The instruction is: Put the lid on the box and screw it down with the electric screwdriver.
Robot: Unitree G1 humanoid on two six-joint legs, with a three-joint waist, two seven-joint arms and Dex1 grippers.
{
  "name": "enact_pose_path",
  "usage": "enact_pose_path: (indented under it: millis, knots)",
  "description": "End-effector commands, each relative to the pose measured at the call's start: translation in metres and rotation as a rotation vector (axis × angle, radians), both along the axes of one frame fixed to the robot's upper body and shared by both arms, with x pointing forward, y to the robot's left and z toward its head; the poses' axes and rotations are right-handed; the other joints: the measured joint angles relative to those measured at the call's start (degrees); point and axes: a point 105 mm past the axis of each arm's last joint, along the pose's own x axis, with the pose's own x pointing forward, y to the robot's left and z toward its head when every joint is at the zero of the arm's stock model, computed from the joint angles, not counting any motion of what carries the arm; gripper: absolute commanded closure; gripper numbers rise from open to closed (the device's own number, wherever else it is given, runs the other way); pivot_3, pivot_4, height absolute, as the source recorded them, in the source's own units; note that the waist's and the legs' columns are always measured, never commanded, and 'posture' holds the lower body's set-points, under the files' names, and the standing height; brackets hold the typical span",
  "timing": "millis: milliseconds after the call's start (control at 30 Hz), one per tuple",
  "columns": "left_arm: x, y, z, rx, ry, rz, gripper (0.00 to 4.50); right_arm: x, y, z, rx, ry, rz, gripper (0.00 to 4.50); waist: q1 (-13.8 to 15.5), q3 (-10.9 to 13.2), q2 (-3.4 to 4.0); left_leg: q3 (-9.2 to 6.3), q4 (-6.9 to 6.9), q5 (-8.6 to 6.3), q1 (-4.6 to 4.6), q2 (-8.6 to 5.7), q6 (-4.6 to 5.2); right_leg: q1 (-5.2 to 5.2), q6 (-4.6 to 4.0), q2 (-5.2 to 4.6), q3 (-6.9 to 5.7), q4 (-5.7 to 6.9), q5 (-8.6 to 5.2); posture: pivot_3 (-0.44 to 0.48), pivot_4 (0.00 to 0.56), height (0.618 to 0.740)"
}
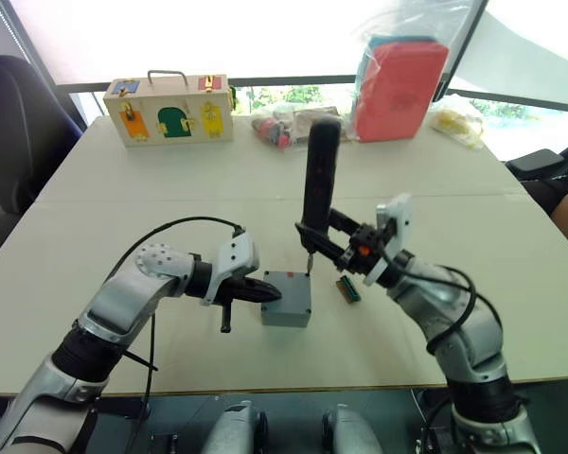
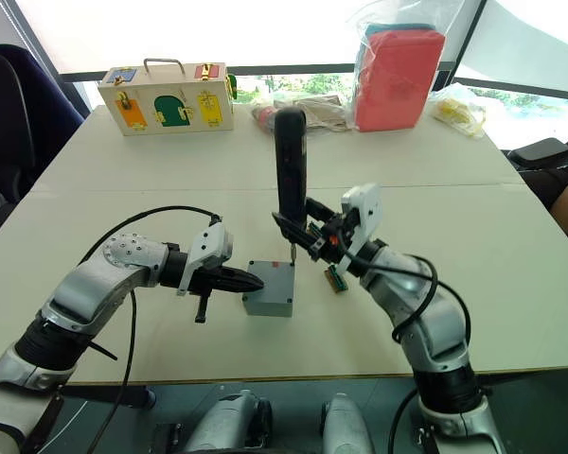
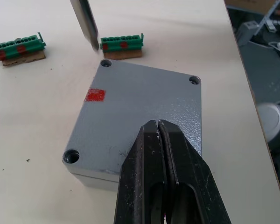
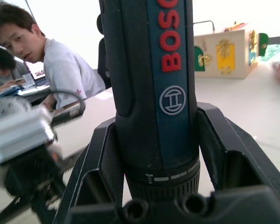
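The grey lid (image 3: 144, 107) sits on the grey box (image 1: 284, 317) in the middle of the table, with a red patch and corner screw holes showing on top. My left gripper (image 3: 158, 123) is shut, its tips resting on the lid's near-left edge (image 1: 273, 292). My right gripper (image 1: 327, 241) is shut on the black electric screwdriver (image 1: 320, 175), held upright. Its metal bit (image 3: 86, 23) hangs just above the lid's far right corner hole (image 3: 106, 63).
Two green-and-brown terminal blocks (image 3: 122, 44) (image 3: 17, 48) lie to the right of the box. A wooden case (image 1: 168, 109), a red pack in a bag (image 1: 398, 85) and small bagged items (image 1: 459, 121) stand along the far edge. A person (image 4: 51, 65) sits beside the table.
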Motion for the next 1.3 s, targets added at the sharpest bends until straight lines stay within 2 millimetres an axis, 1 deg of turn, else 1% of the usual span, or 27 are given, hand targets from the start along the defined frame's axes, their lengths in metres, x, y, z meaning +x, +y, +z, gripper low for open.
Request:
enact_pose_path:
  millis: [33,100,133,167,233,267,300,367,433,500,600,667,833,1067,1100,1133,1167,1200,1233,1300]
  knots:
    - [0.013,0.008,0.024,-0.139,0.034,0.119,4.5,-0.012,-0.013,0.077,0.169,-0.111,0.007,2.66,-0.02,0.1,0.0,0.0,-0.04,0.04,-0.13,0.0,-0.06,-0.16,0.01,0.0,0.0,0.02,0.01,0.0,0.15,0.74]
    - [0.017,0.009,0.038,-0.188,0.024,0.15,4.5,-0.003,-0.027,0.09,0.245,-0.04,-0.028,2.66,0.04,0.12,-0.02,-0.02,-0.07,0.16,-0.6,0.02,-0.22,-0.48,0.17,0.02,0.0,0.24,0.11,0.0,0.15,0.74]
    - [0.018,0.011,0.045,-0.198,0.008,0.16,4.5,0.005,-0.034,0.09,0.257,0.044,-0.041,2.66,0.16,0.12,-0.04,-0.03,-0.13,0.26,-0.76,0.02,-0.35,-0.68,0.17,0.06,-0.01,0.29,0.11,0.0,0.15,0.74]
    - [0.018,0.014,0.051,-0.199,-0.008,0.168,4.5,0.014,-0.042,0.085,0.235,0.127,-0.063,2.66,0.2,0.13,-0.05,-0.05,-0.19,0.39,-0.81,0.03,-0.55,-0.75,0.17,0.07,-0.04,0.33,0.1,0.0,0.15,0.74]
    - [0.013,0.017,0.06,-0.171,-0.033,0.149,4.5,0.031,-0.067,0.067,0.143,0.286,-0.164,2.66,0.14,0.14,-0.06,-0.05,-0.22,0.48,-0.81,0.04,-0.69,-0.73,0.14,0.07,-0.08,0.31,0.09,0.0,0.15,0.74]
    - [0.006,0.019,0.063,-0.147,-0.044,0.116,4.5,0.038,-0.082,0.055,0.07,0.367,-0.231,2.66,0.13,0.16,-0.08,-0.04,-0.23,0.41,-0.81,0.04,-0.56,-0.7,0.13,0.05,-0.08,0.31,0.1,0.0,0.15,0.74]
    - [-0.002,0.021,0.065,-0.121,-0.054,0.079,4.5,0.042,-0.097,0.04,0.007,0.469,-0.282,2.66,0.14,0.17,-0.06,-0.04,-0.23,0.36,-0.8,0.04,-0.44,-0.65,-0.05,0.04,-0.1,0.24,0.05,0.0,0.15,0.74]
    - [-0.013,0.023,0.07,-0.086,-0.067,0.027,4.5,0.042,-0.124,0.016,-0.088,0.637,-0.361,2.66,0.18,0.22,-0.02,0.0,-0.26,0.36,-0.83,0.03,-0.34,-0.61,-0.18,0.0,-0.11,0.07,0.02,0.0,0.15,0.74]
    - [-0.023,0.023,0.073,-0.054,-0.075,-0.012,4.5,0.035,-0.142,-0.008,-0.133,0.814,-0.37,2.66,0.05,0.33,0.11,0.03,-0.31,0.34,-0.89,0.03,-0.26,-0.61,-0.2,0.0,-0.11,-0.15,0.03,0.0,0.15,0.74]
    - [-0.03,0.022,0.072,-0.026,-0.08,-0.04,4.5,0.029,-0.154,-0.025,-0.159,0.941,-0.379,2.66,-0.16,0.38,0.17,0.07,-0.37,0.33,-0.91,0.03,-0.24,-0.61,-0.18,0.02,-0.1,-0.27,0.04,0.0,0.15,0.74]
    - [-0.036,0.018,0.064,0.0,-0.091,-0.058,4.5,0.021,-0.163,-0.052,-0.217,1.101,-0.382,2.66,-1.04,0.42,0.21,0.12,-0.4,0.33,-0.92,0.05,-0.23,-0.61,0.05,0.11,-0.09,-0.34,0.16,0.0,0.15,0.74]
    - [-0.038,0.015,0.058,0.002,-0.09,-0.058,4.5,0.019,-0.165,-0.064,-0.239,1.16,-0.379,2.66,-1.31,0.44,0.2,0.15,-0.4,0.3,-0.91,0.08,-0.16,-0.6,0.07,0.21,-0.08,-0.35,0.17,0.0,0.15,0.74]
    - [-0.041,0.013,0.049,-0.003,-0.081,-0.045,4.5,0.022,-0.176,-0.082,-0.289,1.213,-0.423,2.66,-1.09,0.61,0.2,0.15,-0.31,0.33,-0.87,0.08,-0.14,-0.6,0.08,0.32,-0.09,-0.16,0.17,0.0,0.15,0.74]
    - [-0.039,0.015,0.048,-0.014,-0.071,-0.026,4.5,0.025,-0.182,-0.096,-0.364,1.224,-0.443,2.66,-0.97,0.62,0.17,0.15,-0.26,0.36,-0.87,0.05,-0.09,-0.54,0.14,0.33,-0.14,-0.18,0.21,0.0,0.15,0.74]
    - [-0.038,0.016,0.048,-0.014,-0.07,-0.021,4.5,0.026,-0.184,-0.098,-0.379,1.22,-0.449,1.66,-0.98,0.62,0.16,0.15,-0.26,0.36,-0.87,0.05,-0.09,-0.53,0.15,0.34,-0.15,-0.18,0.22,0.0,0.15,0.74]
    - [-0.037,0.017,0.047,-0.014,-0.069,-0.015,4.5,0.027,-0.186,-0.099,-0.397,1.211,-0.457,1.39,-0.99,0.62,0.15,0.15,-0.26,0.36,-0.86,0.05,-0.09,-0.53,0.16,0.34,-0.15,-0.18,0.22,0.0,0.15,0.74]
    - [-0.036,0.019,0.048,-0.019,-0.065,-0.006,4.5,0.027,-0.187,-0.099,-0.41,1.202,-0.459,0.89,-0.99,0.61,0.14,0.15,-0.25,0.36,-0.83,0.05,-0.09,-0.5,0.19,0.34,-0.15,-0.18,0.24,0.0,0.15,0.74]
    - [-0.035,0.02,0.048,-0.023,-0.063,0.0,4.5,0.028,-0.188,-0.099,-0.417,1.195,-0.459,0.71,-0.99,0.61,0.13,0.15,-0.25,0.36,-0.81,0.05,-0.09,-0.48,0.19,0.34,-0.15,-0.18,0.24,0.0,0.15,0.74]
    - [-0.034,0.022,0.049,-0.028,-0.061,0.008,4.5,0.029,-0.188,-0.098,-0.422,1.187,-0.459,0.26,-0.99,0.6,0.13,0.15,-0.24,0.36,-0.78,0.05,-0.09,-0.44,0.19,0.34,-0.15,-0.18,0.24,0.0,0.15,0.74]
    - [-0.029,0.026,0.052,-0.034,-0.067,0.034,4.5,0.033,-0.189,-0.091,-0.423,1.146,-0.47,0.02,-0.87,0.6,0.09,0.14,-0.21,0.36,-0.77,0.05,-0.09,-0.41,0.19,0.34,-0.16,-0.18,0.24,0.0,0.15,0.74]
